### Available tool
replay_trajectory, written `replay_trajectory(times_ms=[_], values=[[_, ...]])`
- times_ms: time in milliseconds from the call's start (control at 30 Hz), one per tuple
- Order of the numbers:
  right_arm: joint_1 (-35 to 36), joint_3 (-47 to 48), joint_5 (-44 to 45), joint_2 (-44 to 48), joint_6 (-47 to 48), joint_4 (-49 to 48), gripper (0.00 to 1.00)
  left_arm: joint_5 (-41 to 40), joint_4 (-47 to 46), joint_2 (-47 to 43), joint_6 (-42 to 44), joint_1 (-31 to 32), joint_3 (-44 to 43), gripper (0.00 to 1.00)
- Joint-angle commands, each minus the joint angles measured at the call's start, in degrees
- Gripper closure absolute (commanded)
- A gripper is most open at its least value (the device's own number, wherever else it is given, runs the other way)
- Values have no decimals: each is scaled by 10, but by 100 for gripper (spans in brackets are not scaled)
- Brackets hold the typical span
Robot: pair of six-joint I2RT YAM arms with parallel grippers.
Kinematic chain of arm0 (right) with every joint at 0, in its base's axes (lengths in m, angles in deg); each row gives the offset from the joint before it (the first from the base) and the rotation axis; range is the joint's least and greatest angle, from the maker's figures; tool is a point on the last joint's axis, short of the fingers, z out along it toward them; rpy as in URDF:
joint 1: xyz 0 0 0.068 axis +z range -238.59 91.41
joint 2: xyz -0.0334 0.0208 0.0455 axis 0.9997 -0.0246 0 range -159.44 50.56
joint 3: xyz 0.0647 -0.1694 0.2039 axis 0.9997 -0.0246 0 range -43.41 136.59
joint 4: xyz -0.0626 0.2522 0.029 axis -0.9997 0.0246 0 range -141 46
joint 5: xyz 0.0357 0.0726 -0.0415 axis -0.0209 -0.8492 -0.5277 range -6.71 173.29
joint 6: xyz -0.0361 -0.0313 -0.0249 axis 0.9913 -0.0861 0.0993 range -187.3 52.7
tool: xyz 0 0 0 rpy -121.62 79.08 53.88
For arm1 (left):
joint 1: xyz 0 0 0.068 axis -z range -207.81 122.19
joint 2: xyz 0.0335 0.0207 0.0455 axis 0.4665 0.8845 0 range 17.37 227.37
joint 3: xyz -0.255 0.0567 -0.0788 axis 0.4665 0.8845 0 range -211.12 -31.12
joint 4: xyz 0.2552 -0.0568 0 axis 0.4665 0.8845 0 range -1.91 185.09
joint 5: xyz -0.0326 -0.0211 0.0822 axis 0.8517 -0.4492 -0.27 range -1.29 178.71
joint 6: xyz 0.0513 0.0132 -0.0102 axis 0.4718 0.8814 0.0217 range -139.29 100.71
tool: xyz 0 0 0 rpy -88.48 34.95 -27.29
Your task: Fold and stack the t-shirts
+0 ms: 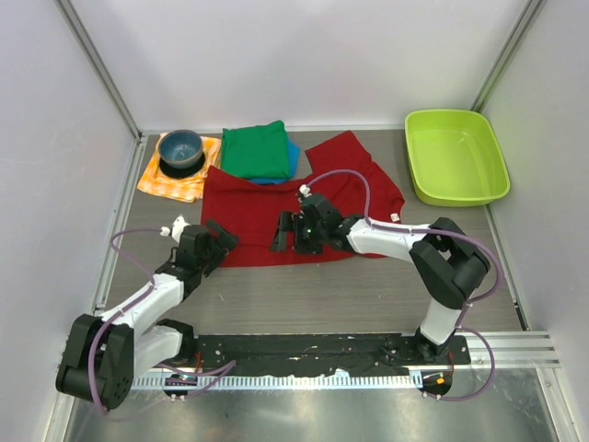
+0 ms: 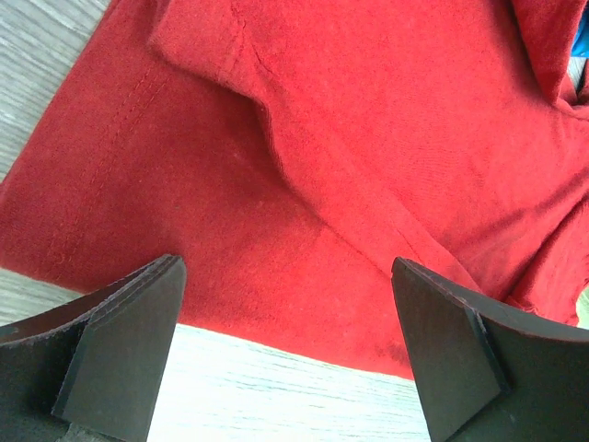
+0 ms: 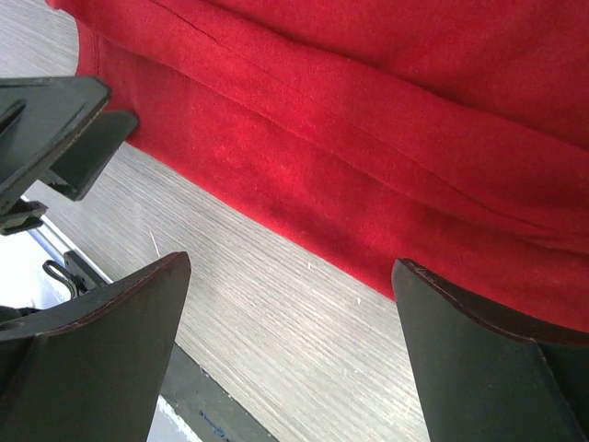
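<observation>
The dark red t-shirt (image 1: 267, 207) lies spread and rumpled on the table's middle. A folded green t-shirt (image 1: 256, 149) rests on a folded blue one (image 1: 292, 158) behind it. My left gripper (image 1: 219, 241) is open and empty, just above the red shirt's front left hem (image 2: 276, 184). My right gripper (image 1: 283, 232) is open and empty over the front hem near its middle (image 3: 368, 138). Both wrist views show bare table between the fingers and the hem just beyond.
A blue bowl (image 1: 180, 147) stands on an orange-and-white checked cloth (image 1: 175, 181) at the back left. A lime green tub (image 1: 456, 157) sits at the back right. Grey walls close in the sides. The left gripper (image 3: 55, 129) shows in the right wrist view.
</observation>
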Motion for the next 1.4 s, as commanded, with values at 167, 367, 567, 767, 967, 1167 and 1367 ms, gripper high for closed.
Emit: replay_trajectory(times_ms=[167,367,567,767,967,1167,1367], values=[[4,34,-3,-43,9,-58,2,-17,45,-59,5,0,28,0],[-1,62,9,-74,18,-58,2,-17,67,-87,7,0,37,0],[-20,95,22,-103,35,-51,2,-32,90,-111,15,1,42,0],[-67,139,33,-147,57,-46,2,-34,91,-120,18,0,50,0],[-98,214,71,-186,84,-56,2,-31,80,-110,17,0,53,0],[-97,265,103,-173,113,-66,2,-27,82,-114,19,0,50,0],[-67,195,100,-50,138,-46,2,-1,113,-142,21,0,21,0]])
